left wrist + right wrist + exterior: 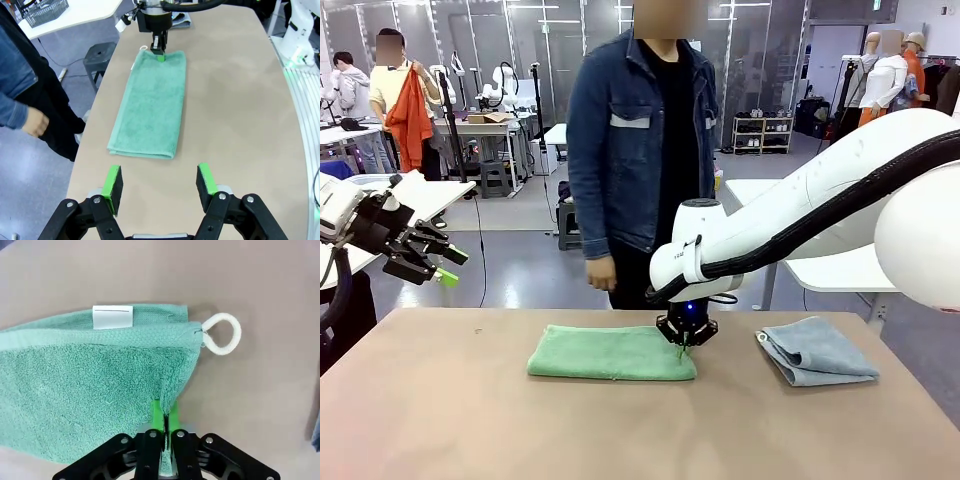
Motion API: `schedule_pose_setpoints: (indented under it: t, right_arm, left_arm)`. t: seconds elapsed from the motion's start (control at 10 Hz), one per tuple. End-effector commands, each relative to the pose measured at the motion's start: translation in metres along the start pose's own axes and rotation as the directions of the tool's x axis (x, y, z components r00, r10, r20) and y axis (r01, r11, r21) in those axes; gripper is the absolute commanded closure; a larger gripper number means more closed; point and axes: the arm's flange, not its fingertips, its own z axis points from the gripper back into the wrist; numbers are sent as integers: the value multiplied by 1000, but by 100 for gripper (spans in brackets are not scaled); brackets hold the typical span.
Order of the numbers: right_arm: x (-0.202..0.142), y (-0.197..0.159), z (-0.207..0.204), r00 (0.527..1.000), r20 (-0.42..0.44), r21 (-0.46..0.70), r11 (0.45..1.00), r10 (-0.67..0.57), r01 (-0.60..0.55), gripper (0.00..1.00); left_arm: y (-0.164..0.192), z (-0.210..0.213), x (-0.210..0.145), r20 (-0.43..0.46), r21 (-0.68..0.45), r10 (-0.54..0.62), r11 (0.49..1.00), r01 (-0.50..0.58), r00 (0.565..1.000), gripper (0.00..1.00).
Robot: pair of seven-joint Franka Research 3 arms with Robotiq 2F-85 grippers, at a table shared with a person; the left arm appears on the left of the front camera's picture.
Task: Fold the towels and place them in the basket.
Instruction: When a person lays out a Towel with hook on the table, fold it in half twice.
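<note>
A green towel [612, 353] lies folded in a long strip at the middle of the table, and it also shows in the left wrist view [152, 105]. My right gripper [685, 342] stands over its right end, shut on the towel's edge [167, 400]. Close up, a white tag [113, 316] and a white corner loop [222, 334] mark that end. A light blue towel [815, 350] rests folded at the right of the table. My left gripper [442, 265] hangs open in the air off the table's left side, its green pads [112, 182] wide apart with nothing between them.
A person in a denim jacket [635, 130] stands at the far edge, one hand [601, 272] hanging down. A wire basket [45, 12] sits on a white table beyond. A stool [100, 52] stands beside the table. The near part of the tabletop [620, 430] is bare.
</note>
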Motion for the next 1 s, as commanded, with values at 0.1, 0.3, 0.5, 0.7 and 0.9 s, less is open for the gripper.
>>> schedule_pose_setpoints:
  t: [0.1, 0.3, 0.5, 0.7, 0.9]
  right_arm:
    - [-9, -54, 19, 998, 64, -35, 999, 22, -20, 100]
    - [-7, -66, 38, 994, 100, -28, 999, 47, -44, 100]
    - [-6, -54, 66, 989, 127, -41, 997, 73, -68, 100]
    - [0, -26, 84, 984, 133, -73, 992, 116, -107, 100]
    - [4, 16, 88, 985, 100, -95, 987, 140, -130, 100]
  left_arm:
    - [1, 2, 3, -14, 3, 2, 1000, -2, 1000, 25]
    - [1, 2, 3, -14, 3, 2, 1000, -2, 1000, 25]
    - [1, 2, 3, -14, 3, 2, 1000, -2, 1000, 25]
    - [1, 2, 3, -14, 3, 2, 1000, -2, 1000, 25]
    - [1, 2, 3, -14, 3, 2, 1000, -2, 1000, 25]
